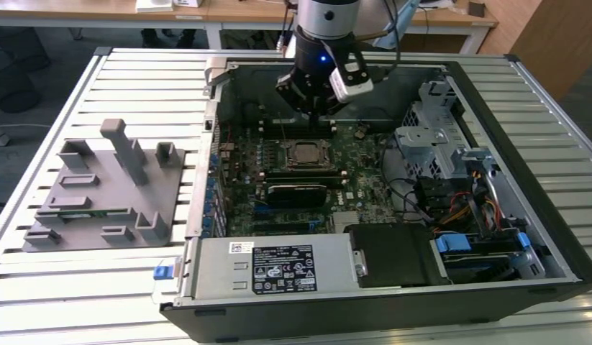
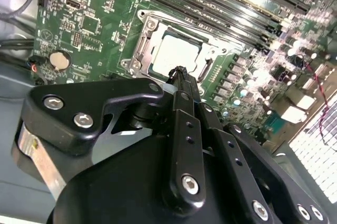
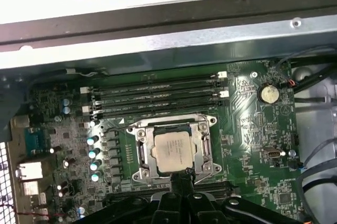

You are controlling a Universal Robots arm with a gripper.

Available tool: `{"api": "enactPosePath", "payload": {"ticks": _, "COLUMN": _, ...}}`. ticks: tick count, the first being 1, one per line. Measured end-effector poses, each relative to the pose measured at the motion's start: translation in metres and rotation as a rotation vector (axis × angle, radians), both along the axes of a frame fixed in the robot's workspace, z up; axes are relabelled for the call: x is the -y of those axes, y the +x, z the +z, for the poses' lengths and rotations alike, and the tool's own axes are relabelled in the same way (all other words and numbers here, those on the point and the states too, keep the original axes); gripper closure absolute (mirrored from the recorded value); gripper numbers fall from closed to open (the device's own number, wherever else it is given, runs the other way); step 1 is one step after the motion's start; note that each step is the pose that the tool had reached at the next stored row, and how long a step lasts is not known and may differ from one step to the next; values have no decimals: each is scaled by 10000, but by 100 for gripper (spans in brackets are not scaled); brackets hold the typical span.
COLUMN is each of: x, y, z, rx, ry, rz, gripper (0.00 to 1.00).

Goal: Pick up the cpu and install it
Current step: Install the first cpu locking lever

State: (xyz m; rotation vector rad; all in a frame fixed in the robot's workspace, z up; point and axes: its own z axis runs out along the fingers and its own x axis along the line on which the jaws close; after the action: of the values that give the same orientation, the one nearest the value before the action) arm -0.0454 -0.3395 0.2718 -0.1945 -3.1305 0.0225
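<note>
The cpu (image 1: 303, 153) lies flat in its socket on the green motherboard (image 1: 365, 180) inside the open computer case. In both wrist views its silver top, the cpu (image 3: 172, 151) (image 2: 178, 52), sits inside the metal socket frame (image 3: 141, 153). My gripper (image 1: 316, 109) hangs above the board, over the socket in the exterior view. The black fingers meet at their tips, so the gripper (image 2: 179, 72) (image 3: 182, 179) is shut with nothing between them. It is a little above the cpu and apart from it.
Several memory slots (image 3: 158, 95) run along one side of the socket. The case wall (image 1: 211, 144), a drive cage (image 1: 432, 136), cables (image 1: 449, 201) and a power supply (image 1: 276, 266) surround the board. A grey fixture (image 1: 103, 190) stands on the table at the exterior view's left.
</note>
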Motion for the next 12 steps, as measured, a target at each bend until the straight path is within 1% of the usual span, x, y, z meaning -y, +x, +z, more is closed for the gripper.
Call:
{"api": "enactPosePath", "payload": {"ticks": 6, "x": 1, "y": 0, "z": 0, "rx": 0, "ry": -1, "rz": 724, "gripper": 89}}
{"api": "enactPosePath", "payload": {"ticks": 12, "x": 1, "y": 0, "z": -2, "rx": 0, "ry": 0, "rz": 1748, "gripper": 89}}
